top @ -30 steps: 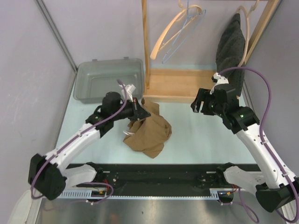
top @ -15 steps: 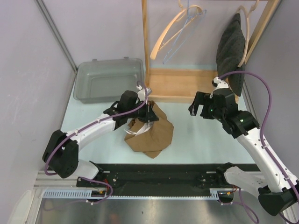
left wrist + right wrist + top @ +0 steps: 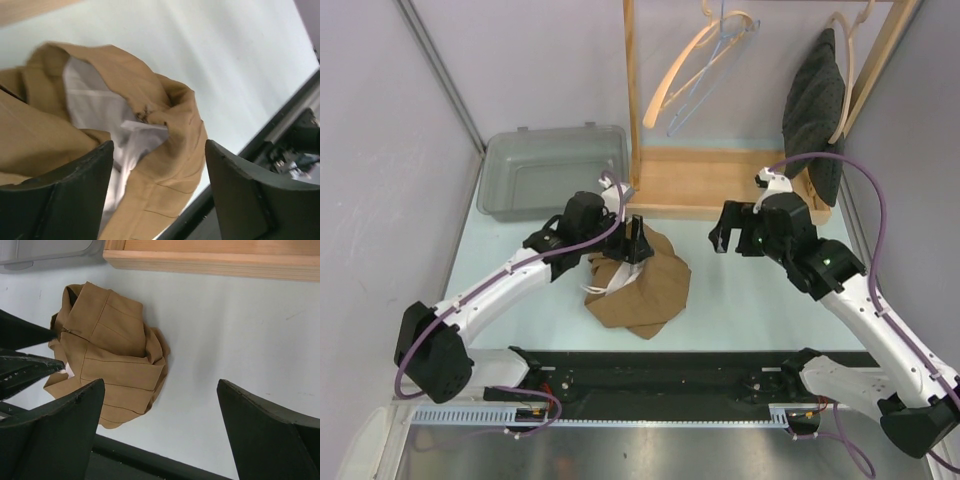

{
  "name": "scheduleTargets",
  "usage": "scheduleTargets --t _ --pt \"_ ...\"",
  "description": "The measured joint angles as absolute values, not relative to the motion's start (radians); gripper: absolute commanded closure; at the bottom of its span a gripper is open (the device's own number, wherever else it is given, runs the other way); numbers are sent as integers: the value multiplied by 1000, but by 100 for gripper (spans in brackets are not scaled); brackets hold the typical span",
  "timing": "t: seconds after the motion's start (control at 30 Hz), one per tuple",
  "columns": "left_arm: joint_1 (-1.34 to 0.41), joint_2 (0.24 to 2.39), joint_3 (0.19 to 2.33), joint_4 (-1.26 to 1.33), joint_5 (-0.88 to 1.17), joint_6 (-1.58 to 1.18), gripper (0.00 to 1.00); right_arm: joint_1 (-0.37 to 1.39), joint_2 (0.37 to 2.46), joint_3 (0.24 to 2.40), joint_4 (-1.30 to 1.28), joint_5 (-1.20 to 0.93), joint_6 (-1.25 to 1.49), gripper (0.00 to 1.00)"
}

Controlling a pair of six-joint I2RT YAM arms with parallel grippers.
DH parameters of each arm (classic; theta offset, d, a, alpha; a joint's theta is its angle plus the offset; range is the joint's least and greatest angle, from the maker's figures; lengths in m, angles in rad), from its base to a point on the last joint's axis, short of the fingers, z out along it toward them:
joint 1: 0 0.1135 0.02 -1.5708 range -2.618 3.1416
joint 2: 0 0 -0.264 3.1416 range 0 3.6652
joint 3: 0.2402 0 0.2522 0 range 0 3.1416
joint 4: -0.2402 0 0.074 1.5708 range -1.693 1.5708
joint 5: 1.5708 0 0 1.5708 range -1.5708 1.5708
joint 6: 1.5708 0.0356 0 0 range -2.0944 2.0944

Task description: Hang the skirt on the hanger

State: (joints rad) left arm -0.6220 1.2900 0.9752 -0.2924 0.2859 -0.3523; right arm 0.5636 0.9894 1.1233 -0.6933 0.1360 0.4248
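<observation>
Left gripper (image 3: 635, 243) has let go since a second ago: then pinched shut on the cloth, jaws now parted. Same arm has come down a little. Right arm has swung left, toward mid-bench.

Skirt (image 3: 645, 290): tan, crumpled in a loose heap on the pale bench (image 3: 760, 300). Lies about mid-bench, nearer the near edge, just in front of the left corner of the rack's base board. White lining and a small label show at the open waist in the left wrist view (image 3: 165, 100).

Left gripper, wrist view (image 3: 157, 145): fingers stand well apart, nothing pinched between them. Heap lies under and beyond the gap. Left finger overlaps the fabric in this view; contact or not, cannot tell. From the top view the gripper sits over the far upper side of the heap.

Right gripper (image 3: 728, 232): jaws spread wide, holding nothing. It hangs above bare bench to the right of the skirt, clear of it. Its own camera (image 3: 160, 385) looks down on the heap (image 3: 115, 365) at left, with the rack's base edge along the top.

Wooden hanger (image 3: 695, 60) hangs on the rack's top bar with a blue wire hanger (image 3: 705, 85) beside it, both bare. Dark garment (image 3: 815, 100) hangs at the rack's right end. Grey plastic tub (image 3: 555, 180) sits at the far left corner.
</observation>
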Motion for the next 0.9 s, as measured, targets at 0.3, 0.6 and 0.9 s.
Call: scheduleTargets --t 0.3,0.6,0.9 --pt "-616 1195 1000 -349 104 -340 18 662 1087 1114 -605 135 373 6" --pt "-499 1098 905 -423 -40 -389 18 784 1222 1110 -502 162 353 4" --pt "-462 1013 781 -553 -70 -458 17 823 1353 1110 -344 152 289 3"
